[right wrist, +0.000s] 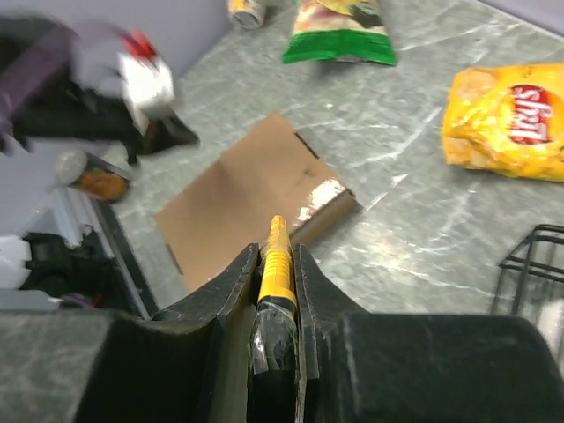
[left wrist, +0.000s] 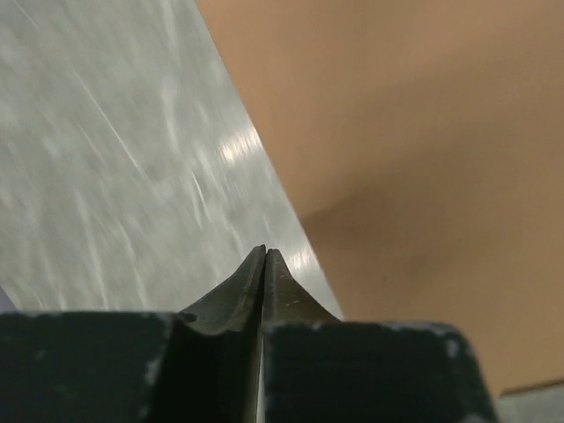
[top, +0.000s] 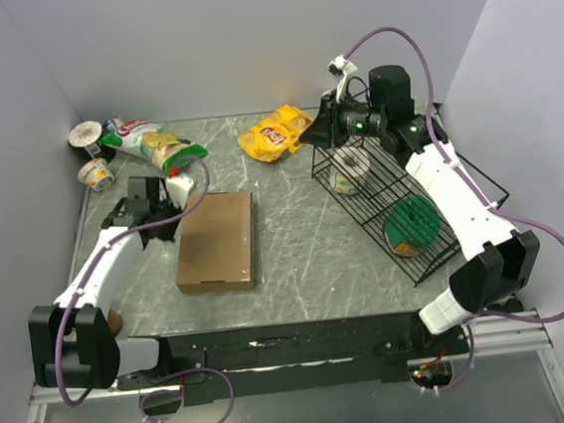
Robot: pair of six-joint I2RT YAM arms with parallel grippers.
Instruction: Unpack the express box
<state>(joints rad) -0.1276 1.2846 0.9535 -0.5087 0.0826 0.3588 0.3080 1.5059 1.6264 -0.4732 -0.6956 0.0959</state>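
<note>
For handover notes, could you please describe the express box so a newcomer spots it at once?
On the marbled table, look left of the black wire basket. The express box lies flat, closed: plain brown unprinted cardboard, unlike the green chip bag and yellow chip bag beyond it.

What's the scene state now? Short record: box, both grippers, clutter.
box: cardboard box, lid shut, flat on the table
left gripper: shut, empty, beside the box's edge
right gripper: shut on a yellow tool, aimed toward the box
clutter: yellow chip bag, green chip bag, wire basket
</note>
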